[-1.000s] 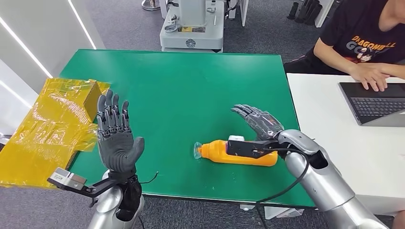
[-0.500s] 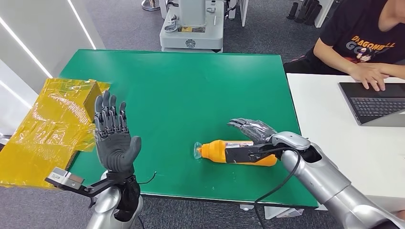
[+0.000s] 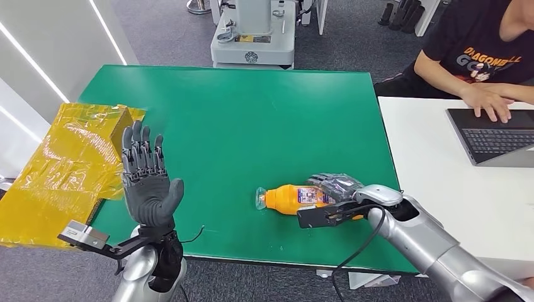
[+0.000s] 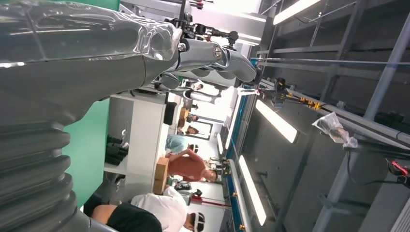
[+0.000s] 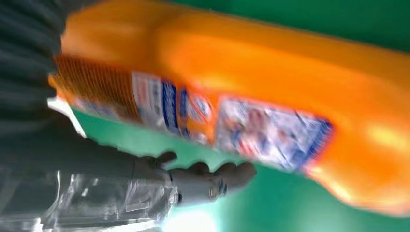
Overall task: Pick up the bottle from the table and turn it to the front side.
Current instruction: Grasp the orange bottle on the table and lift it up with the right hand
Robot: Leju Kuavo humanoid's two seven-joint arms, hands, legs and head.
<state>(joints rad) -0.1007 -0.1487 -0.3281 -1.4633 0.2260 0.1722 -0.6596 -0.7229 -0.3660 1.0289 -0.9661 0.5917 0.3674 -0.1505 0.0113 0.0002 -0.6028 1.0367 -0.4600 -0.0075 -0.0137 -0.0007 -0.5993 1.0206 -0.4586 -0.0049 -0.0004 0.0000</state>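
Lower than a second ago, the right hand (image 3: pixel 337 189) has come down from above the bottle (image 3: pixel 296 198) beside it, its fingers now down by the bottle's far side. The bottle itself has rolled where it lies, so that a printed label faces up. The right wrist view, blurred, shows dark fingers (image 5: pixel 212 179) beneath the orange body with the label (image 5: pixel 270 133) turned toward the camera; whether the hand grips firmly or just rests around the bottle I cannot tell.

The bottle lies on its side on the green surface (image 3: pixel 252 119), its clear cap pointing away from the right hand toward the robot's left. Just behind that hand, toward the robot, runs the surface's near edge. Ahead of the hand the green stretches bare to the far edge. To its right, past the green edge, a white desk (image 3: pixel 441 182) adjoins, where a person (image 3: pixel 485 50) types on a laptop (image 3: pixel 494 135).

The left hand (image 3: pixel 148 182) is raised upright, palm open, fingers spread, holding nothing, well apart from the bottle. Beyond it, at the left edge of the surface, yellow plastic wrap (image 3: pixel 56 170) lies around a small box (image 3: pixel 123 129).
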